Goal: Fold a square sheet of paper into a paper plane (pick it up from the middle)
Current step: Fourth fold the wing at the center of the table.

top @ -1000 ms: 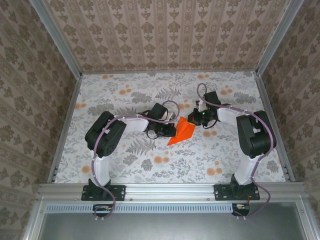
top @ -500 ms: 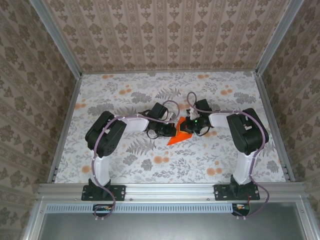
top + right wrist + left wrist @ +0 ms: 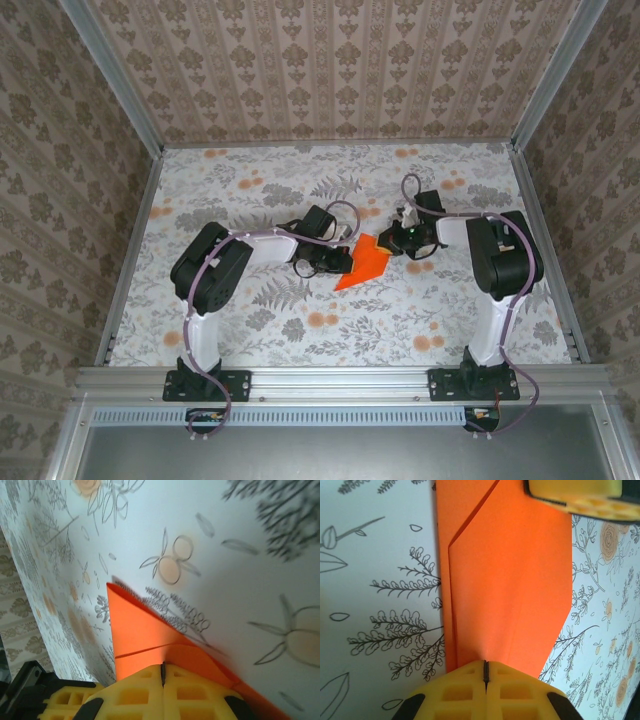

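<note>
The orange sheet of paper (image 3: 362, 268) lies folded into a pointed wedge with layered flaps on the flowered table (image 3: 240, 190). My left gripper (image 3: 343, 262) is shut, its tips resting on the paper's left edge. In the left wrist view its yellow jaws (image 3: 486, 666) meet over the orange paper (image 3: 510, 580), and a yellow finger of the right gripper (image 3: 575, 492) sits at the far end. My right gripper (image 3: 392, 243) is shut at the paper's upper right corner. In the right wrist view its jaws (image 3: 163, 669) press down where a crease runs across the paper (image 3: 140, 630).
Metal rails (image 3: 135, 250) and patterned walls enclose the table on three sides. Both arm bases are bolted to the front rail (image 3: 340, 380). The left gripper's yellow fingers (image 3: 70, 697) show low at the left in the right wrist view.
My right gripper slid left over the paper, then drew back right to its upper right corner. The paper's top end now looks blunter. The left arm has not moved.
</note>
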You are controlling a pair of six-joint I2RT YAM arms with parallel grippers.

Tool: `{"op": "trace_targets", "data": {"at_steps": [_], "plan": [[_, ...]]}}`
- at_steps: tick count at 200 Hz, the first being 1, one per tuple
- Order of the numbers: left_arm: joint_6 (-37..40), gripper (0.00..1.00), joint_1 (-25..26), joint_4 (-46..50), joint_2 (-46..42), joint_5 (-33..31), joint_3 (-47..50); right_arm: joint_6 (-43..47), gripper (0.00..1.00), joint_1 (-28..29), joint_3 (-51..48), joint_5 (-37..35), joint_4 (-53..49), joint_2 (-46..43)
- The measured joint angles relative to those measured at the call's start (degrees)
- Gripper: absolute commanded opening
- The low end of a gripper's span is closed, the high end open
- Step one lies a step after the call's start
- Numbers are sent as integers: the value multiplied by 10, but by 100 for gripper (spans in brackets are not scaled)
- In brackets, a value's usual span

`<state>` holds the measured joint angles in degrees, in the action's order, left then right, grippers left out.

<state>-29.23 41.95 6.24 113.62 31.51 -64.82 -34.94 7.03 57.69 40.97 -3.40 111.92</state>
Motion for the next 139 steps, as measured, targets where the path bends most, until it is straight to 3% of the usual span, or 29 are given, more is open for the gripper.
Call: {"op": "trace_targets", "data": {"at_steps": [45, 81, 139], "plan": [[6, 0, 0, 8, 0, 2, -2, -16, 4, -49, 11, -28, 10, 2], [10, 0, 0, 22, 0, 2, -8, -31, 5, -52, -4, -43, 34, -20], [38, 0, 0, 51, 0, 3, -18, -83, 6, 49, -82, -36, 83, -79]]}}
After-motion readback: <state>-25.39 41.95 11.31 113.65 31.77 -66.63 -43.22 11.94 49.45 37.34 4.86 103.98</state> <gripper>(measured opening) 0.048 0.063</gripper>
